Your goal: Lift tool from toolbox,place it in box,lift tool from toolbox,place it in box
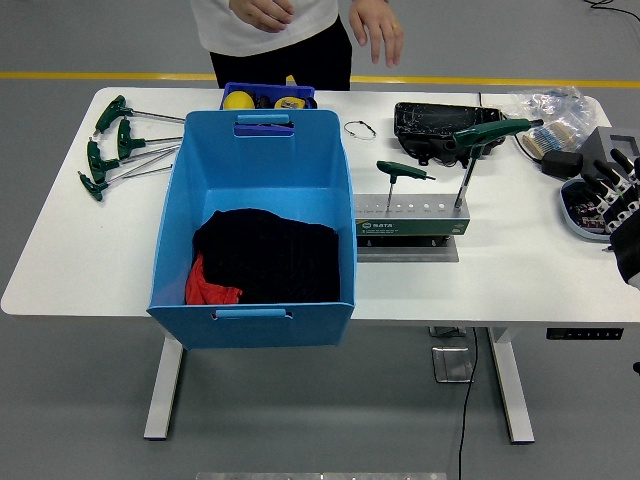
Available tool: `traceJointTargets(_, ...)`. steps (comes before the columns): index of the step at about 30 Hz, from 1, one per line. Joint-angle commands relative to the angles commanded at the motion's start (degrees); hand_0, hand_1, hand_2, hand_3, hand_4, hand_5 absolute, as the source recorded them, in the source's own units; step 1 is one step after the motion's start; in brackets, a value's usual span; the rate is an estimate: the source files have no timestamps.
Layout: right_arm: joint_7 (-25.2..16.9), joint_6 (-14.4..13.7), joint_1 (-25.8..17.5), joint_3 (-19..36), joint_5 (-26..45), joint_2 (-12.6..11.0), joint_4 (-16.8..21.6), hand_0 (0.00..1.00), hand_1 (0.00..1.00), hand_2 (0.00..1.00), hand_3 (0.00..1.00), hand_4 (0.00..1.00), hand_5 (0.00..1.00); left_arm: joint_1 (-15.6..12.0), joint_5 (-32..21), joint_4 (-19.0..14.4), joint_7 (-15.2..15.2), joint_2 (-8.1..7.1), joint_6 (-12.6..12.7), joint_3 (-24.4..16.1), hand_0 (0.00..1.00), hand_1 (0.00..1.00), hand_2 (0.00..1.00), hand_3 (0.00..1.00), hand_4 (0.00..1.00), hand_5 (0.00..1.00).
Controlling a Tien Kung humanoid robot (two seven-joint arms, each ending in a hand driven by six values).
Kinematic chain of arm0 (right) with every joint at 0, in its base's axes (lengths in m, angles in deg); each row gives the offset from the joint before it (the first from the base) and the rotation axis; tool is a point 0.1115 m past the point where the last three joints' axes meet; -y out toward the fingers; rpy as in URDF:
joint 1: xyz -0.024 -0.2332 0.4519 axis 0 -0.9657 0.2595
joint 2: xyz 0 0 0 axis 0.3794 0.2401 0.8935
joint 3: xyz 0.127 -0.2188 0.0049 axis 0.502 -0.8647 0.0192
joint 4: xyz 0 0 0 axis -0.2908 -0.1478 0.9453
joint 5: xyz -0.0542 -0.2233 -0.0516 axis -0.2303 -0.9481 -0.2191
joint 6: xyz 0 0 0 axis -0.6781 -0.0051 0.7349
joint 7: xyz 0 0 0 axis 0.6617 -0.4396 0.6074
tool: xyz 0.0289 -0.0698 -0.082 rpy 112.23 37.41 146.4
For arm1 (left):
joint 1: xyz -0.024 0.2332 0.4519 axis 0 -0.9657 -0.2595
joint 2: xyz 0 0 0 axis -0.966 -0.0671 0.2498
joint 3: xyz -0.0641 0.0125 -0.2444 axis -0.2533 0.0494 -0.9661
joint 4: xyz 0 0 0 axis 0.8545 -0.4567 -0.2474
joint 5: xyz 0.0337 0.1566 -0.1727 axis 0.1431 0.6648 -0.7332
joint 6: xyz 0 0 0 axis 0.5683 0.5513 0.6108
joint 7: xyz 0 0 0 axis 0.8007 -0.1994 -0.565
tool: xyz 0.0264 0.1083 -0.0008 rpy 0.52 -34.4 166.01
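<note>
So my right hand (618, 200), fingers loosely spread and holding nothing, hovers at the bench's (520, 280) right edge, with the tall T-handle tool (478, 150) standing upright in the toolbox rack (410, 220) off to its left, the blue box (255, 230) farther left beyond it.

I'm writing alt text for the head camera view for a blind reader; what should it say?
A large blue plastic box holding black and red cloth sits on a white table, beside a green tool rack with two green T-handle tools standing in it. The robot's right hand hovers open at the right edge; a person stands opposite.
</note>
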Motion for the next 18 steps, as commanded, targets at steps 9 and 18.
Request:
traceJointTargets(9,0.1,0.0,0.0,-0.3,-0.3,-0.2,0.2,0.905,0.838,0.892,0.915,0.998,0.862,0.2,-0.9,0.0,0.0,-0.06,0.1,0.9,0.669,0.676,0.747,0.824,0.859,0.801)
traceJointTargets(18,-2.4,-4.6,-0.1,-1.1,-6.5,-1.2,0.7,0.908,0.842,0.892,0.916,0.998,0.862,0.0,-0.6,0.0,-0.1,-0.06,0.4,0.9,0.669,0.675,0.748,0.825,0.859,0.802)
